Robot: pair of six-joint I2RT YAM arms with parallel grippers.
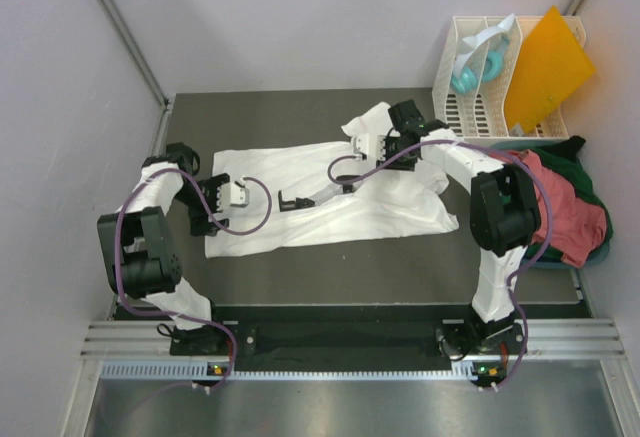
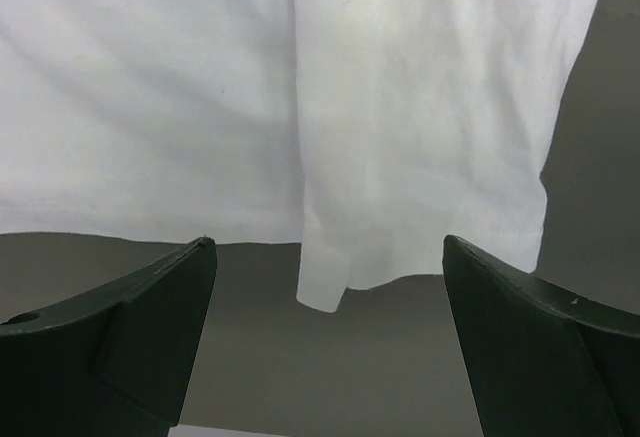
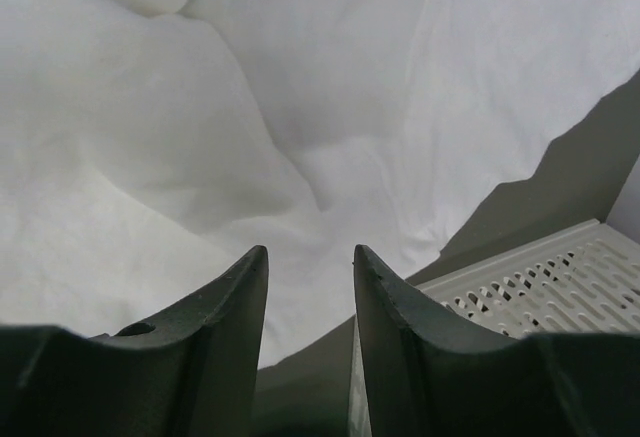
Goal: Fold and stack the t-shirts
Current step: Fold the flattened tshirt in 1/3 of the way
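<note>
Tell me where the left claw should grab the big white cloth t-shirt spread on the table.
Pinch the loose lower corner of the white cloth t-shirt where its folded flap juts onto the bare table. Come in low from the left claw's side: that corner lies free, framed by its open jaws.

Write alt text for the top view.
A white t-shirt lies spread on a table, left arm at its left edge, right arm over its far side. A red shirt and a green shirt lie heaped at right by a white rack with an orange sheet.
</note>
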